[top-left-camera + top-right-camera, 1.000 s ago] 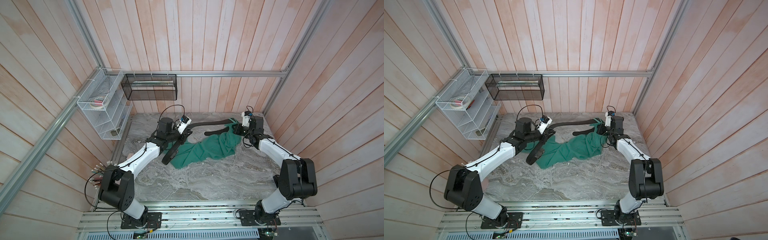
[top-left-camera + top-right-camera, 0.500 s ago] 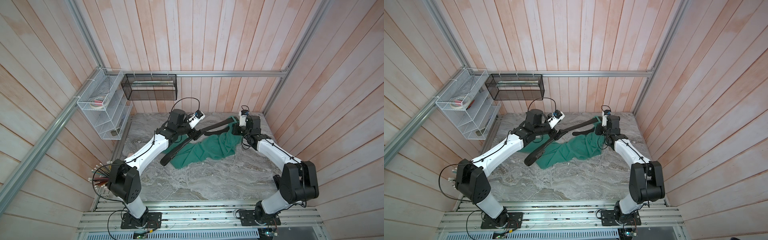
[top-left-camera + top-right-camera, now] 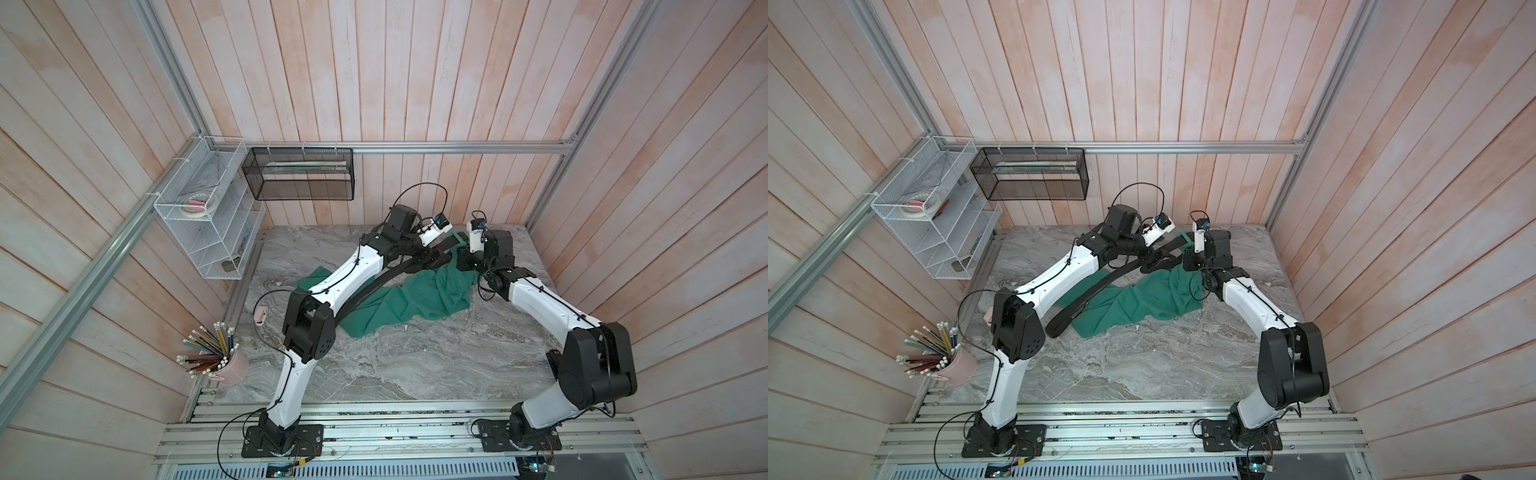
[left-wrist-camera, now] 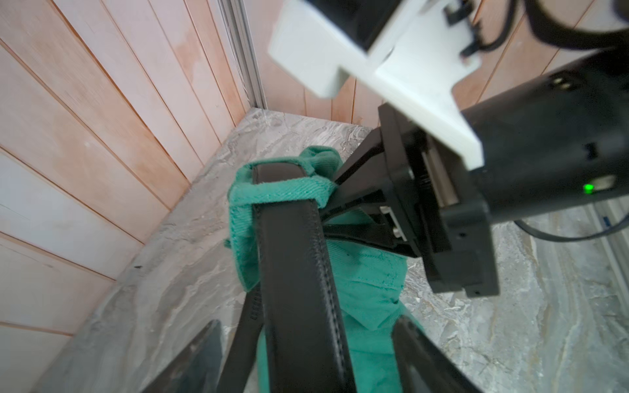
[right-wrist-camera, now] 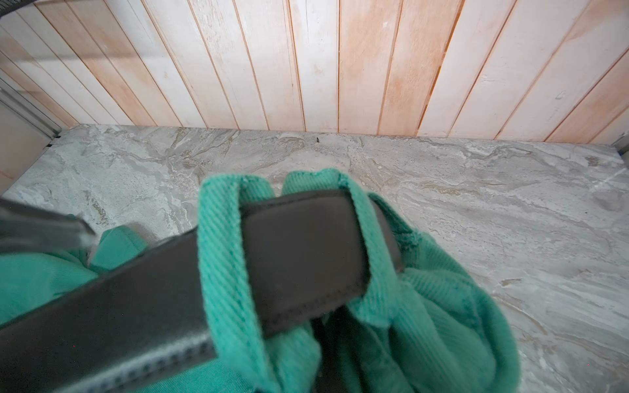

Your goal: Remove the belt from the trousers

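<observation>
Your left pincer point(image 4: 306, 326) stands released, the belt point(image 4: 292, 272) running between its jaws; your right pincer point(image 4: 328, 204) is clenched on the trousers point(image 4: 367, 279) just beside the belt.

Teal trousers point(image 3: 1142, 299) crumpled toward back of marble worktop point(image 3: 1142, 374), waist end raised between both arms. Black belt point(image 3: 1065, 319) runs diagonally: loose end on worktop beside left arm's elbow, strap crossing trousers up to waist end. Left tool point(image 3: 1156, 262) over belt near waist, jaws open. Right tool point(image 3: 1187, 264) against raised waist cloth, just beside left tool. White wire rack point(image 3: 934, 232), black mesh basket point(image 3: 1030, 174) on wall; pink pencil cup point(image 3: 957, 368) at left edge
</observation>
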Controlling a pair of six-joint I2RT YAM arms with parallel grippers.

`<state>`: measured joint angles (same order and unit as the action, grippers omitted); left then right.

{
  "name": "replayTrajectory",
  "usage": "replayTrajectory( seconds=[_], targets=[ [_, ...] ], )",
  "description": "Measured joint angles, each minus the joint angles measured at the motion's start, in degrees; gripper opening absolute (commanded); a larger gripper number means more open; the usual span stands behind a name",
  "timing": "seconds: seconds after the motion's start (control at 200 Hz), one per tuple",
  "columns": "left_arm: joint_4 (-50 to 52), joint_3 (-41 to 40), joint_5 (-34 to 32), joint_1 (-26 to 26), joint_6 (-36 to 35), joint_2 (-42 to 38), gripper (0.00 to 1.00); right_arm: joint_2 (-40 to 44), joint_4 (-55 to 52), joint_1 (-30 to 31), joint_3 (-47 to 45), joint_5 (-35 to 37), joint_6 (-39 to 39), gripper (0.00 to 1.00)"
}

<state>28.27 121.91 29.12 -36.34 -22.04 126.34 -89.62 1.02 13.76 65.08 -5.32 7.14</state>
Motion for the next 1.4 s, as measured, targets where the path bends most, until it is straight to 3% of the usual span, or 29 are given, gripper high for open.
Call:
replayTrajectory(
  seconds=[0.16, 0.33, 0.44, 0.63, 0.95, 1.4],
  targets=[
    [2.99, 0.00, 0.39, 0.11, 0.96, -0.07, 0.00, 1.33, -0.39, 0.04, -0.09, 0.44, -0.02, 0.00],
    [5.16, -0.61, 0.33, 0.94, 0.68, -0.98, 0.00, 1.66, -0.85, 0.07, -0.17, 0.68, 0.57, 0.00],
    [2.78, -7.48, -0.37, 1.88, 1.79, -6.27, 0.00, 1.60, -1.11, -0.42, -0.17, -1.05, 2.27, 0.00],
    [-6.45, -22.93, -0.61, 6.01, 6.21, -20.26, 0.00, 0.94, -0.39, -0.74, -0.17, -4.04, 5.57, 0.00],
    [-22.64, -36.30, -0.90, 11.30, 10.75, -38.36, 0.00, -2.25, 0.44, -5.38, -0.17, -5.92, 11.96, 0.00],
    [-49.55, -49.83, -4.15, 13.16, 17.62, -49.77, 0.00, -8.13, -1.97, -6.86, 0.46, -6.40, 15.15, 0.00]
  ],
)
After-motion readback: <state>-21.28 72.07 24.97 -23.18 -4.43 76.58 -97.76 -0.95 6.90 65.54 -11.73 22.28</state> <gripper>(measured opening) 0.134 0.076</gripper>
